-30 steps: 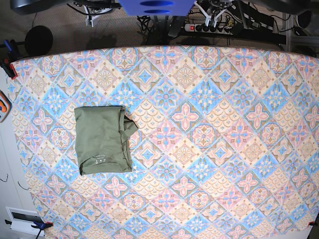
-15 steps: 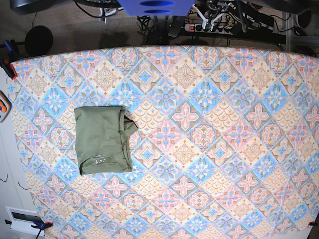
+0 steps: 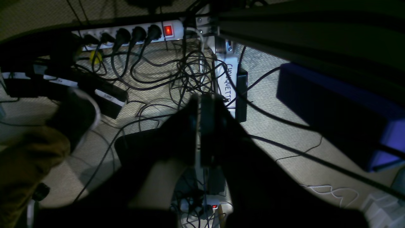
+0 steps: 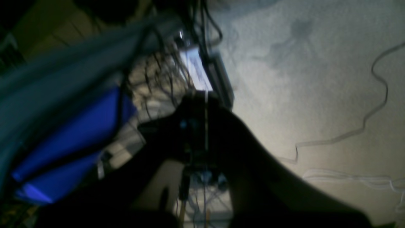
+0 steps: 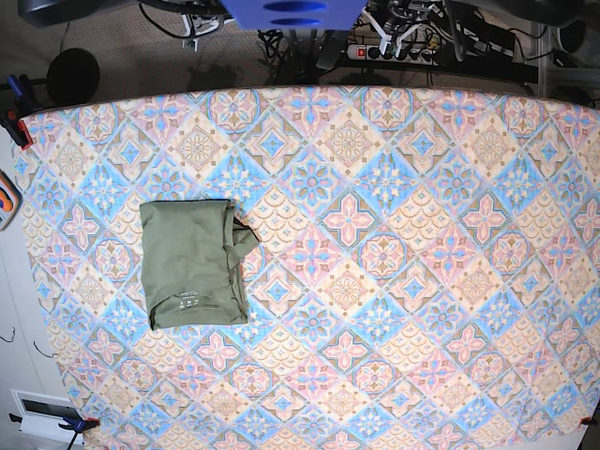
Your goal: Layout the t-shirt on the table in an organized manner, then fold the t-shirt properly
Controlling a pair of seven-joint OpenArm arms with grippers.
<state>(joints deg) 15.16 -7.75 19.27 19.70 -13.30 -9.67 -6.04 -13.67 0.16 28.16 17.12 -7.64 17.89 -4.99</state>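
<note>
The olive-green t-shirt (image 5: 192, 262) lies folded into a compact rectangle on the left part of the patterned table (image 5: 403, 253), with a small flap of cloth sticking out on its right side. Neither arm is over the table in the base view. In the left wrist view my left gripper (image 3: 202, 104) is shut with nothing in it, above the floor and cables behind the table. My right gripper (image 4: 202, 98) is also shut and empty in the blurred right wrist view, over bare carpet.
A white power strip (image 3: 126, 33) and tangled black cables (image 3: 186, 72) lie on the floor behind the table. A blue box (image 3: 341, 110) sits beside them. Clamps (image 5: 17, 127) hold the cloth at the table's left corners.
The t-shirt has not moved. Only the arm parts at the top edge of the base view have shifted a little.
</note>
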